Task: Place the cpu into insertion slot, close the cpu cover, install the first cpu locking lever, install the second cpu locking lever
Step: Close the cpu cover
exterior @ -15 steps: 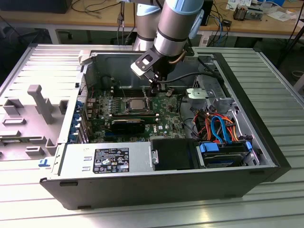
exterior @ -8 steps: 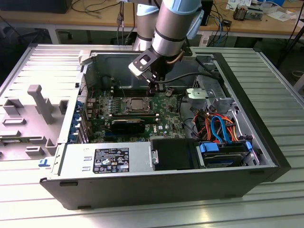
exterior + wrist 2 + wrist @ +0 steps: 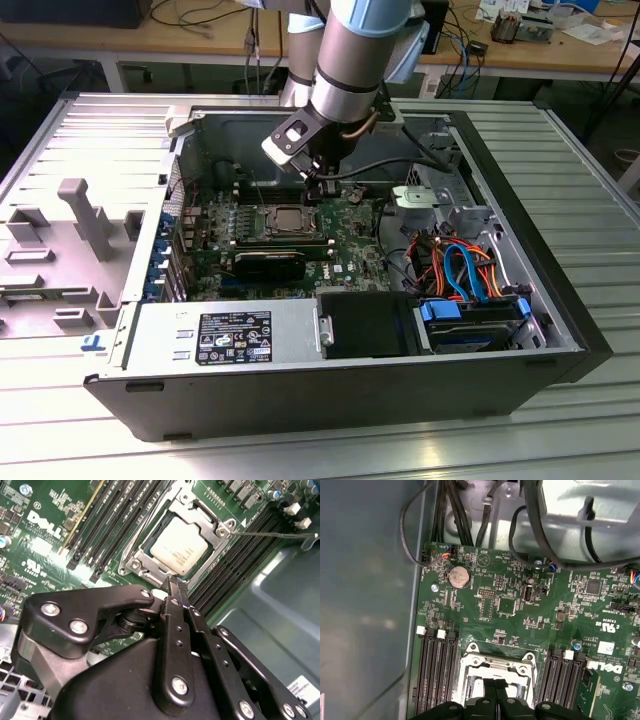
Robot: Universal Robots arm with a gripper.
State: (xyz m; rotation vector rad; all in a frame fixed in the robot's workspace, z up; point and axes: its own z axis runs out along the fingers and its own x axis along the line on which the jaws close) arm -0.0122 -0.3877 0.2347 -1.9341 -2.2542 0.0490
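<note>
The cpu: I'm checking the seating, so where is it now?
In the second wrist view the cpu lies in the insertion slot, framed by the cpu cover, just beyond the tool tip.

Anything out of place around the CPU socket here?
Nothing spilled or damaged. The cpu sits square under the cpu cover, but one thin wire lever juts sideways over the memory slots, seemingly unlatched.

- Motherboard (image 3: 45, 545): white logo lettering and certification marks beside the memory slots (image 3: 112, 525).
- Motherboard, first wrist view: white triangle sign (image 3: 483, 558) near the coin cell (image 3: 459, 576). Component designators are too small to read.
- cpu (image 3: 179, 546): faint print lines on the metal top, illegible.
- Power supply (image 3: 160, 335): black-and-white label (image 3: 235, 337), print illegible.
</note>
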